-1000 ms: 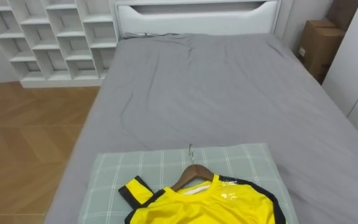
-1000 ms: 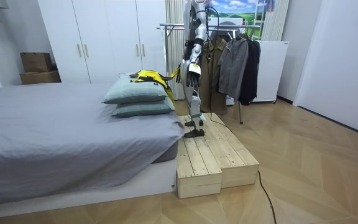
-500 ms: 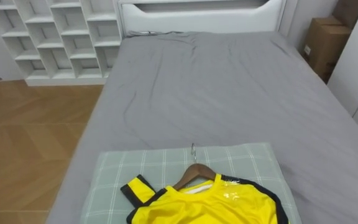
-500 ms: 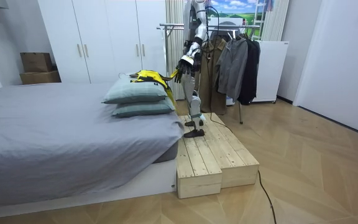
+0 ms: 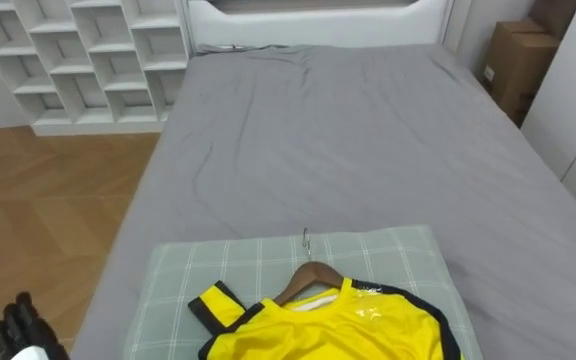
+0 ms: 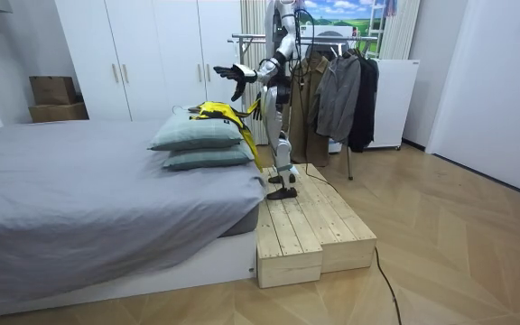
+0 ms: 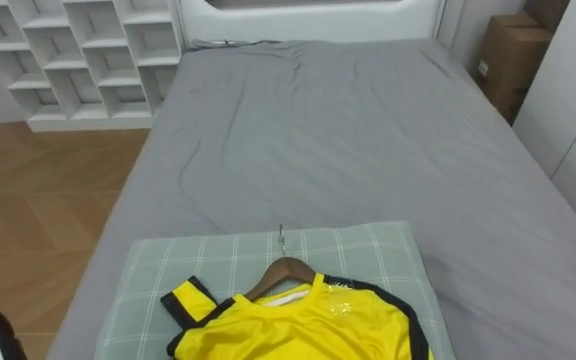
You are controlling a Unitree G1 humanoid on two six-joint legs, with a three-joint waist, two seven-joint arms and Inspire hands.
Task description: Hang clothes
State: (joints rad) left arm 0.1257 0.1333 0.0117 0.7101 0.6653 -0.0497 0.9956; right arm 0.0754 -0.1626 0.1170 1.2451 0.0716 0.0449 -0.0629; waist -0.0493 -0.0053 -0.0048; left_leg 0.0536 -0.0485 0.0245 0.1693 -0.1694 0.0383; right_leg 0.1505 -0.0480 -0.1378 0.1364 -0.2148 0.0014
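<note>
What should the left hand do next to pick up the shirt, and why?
Probably swing the left hand right, toward the hanger. The hand is open and off the bed at its side, touching nothing, while the hanger's hook and neck lie bare on the pillow beyond the shirt collar, free to grasp.

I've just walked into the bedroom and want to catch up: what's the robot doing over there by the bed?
The robot stands on a wooden platform at the pillow end of the bed. A yellow shirt, already on a wooden hanger, lies on the top checked pillow with nothing holding it. The robot's left hand is held out open, apart from the shirt. A clothes rack with coats stands behind it; the shirt is not yet hung.
</note>
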